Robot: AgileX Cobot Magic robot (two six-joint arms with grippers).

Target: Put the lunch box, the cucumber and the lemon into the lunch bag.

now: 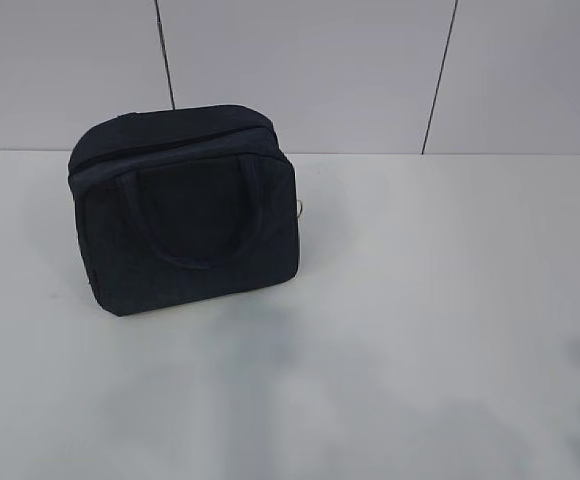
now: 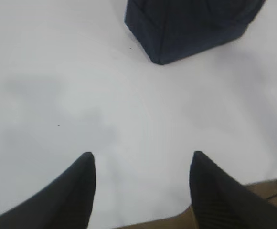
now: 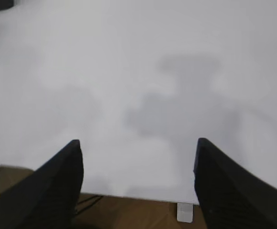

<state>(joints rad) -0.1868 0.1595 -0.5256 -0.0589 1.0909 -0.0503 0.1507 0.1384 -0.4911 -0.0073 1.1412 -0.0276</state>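
The dark navy lunch bag [image 1: 185, 210] stands on the white table at the back left, its top zipper shut, a loop handle lying on its front and a silver ring pull at its right end. Its lower corner shows in the left wrist view [image 2: 191, 26]. The lunch box, the cucumber and the lemon are out of view. My left gripper [image 2: 142, 160] is open and empty above the table near its front edge, short of the bag. My right gripper [image 3: 138, 145] is open and empty over the table's front edge. Neither gripper shows in the exterior view.
The white table [image 1: 420, 330] runs to a white panelled wall [image 1: 320, 70] at the back. The table's front edge and the brown floor below show in the right wrist view [image 3: 129, 210], with a small white bracket [image 3: 185, 212] under the edge.
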